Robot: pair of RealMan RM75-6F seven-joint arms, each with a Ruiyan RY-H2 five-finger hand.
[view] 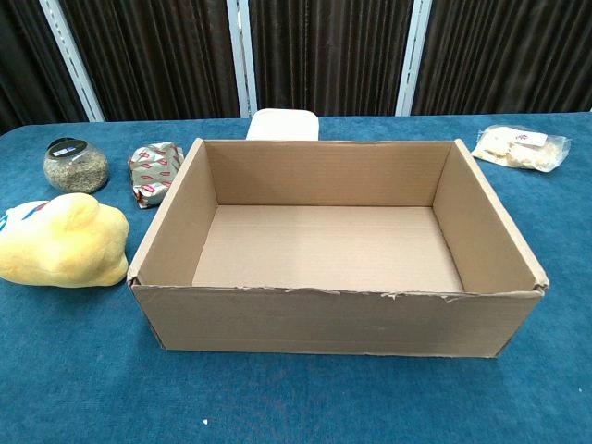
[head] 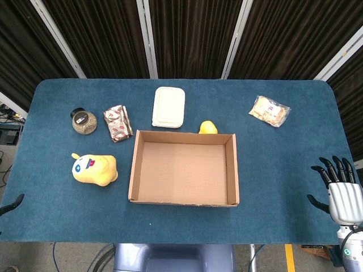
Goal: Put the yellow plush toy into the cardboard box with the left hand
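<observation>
Yellow plush toy [head: 94, 169] on table, right hand [head: 339, 184] head-view only

We see a blue table [head: 283, 170] carrying a cardboard box [head: 184, 199] at centre, a yellow plush toy [head: 94, 169] to its left, a jar [head: 84, 120], a patterned packet [head: 117, 123], a white container [head: 168, 106], a small yellow object [head: 208, 127] and a snack bag [head: 270, 110] farther back.

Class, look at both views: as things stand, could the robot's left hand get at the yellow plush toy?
Probably yes. The yellow plush toy lies in the open on the left of the table, clear of the cardboard box. Only a dark tip of the left hand shows at the table's near-left edge, nothing between them.
</observation>
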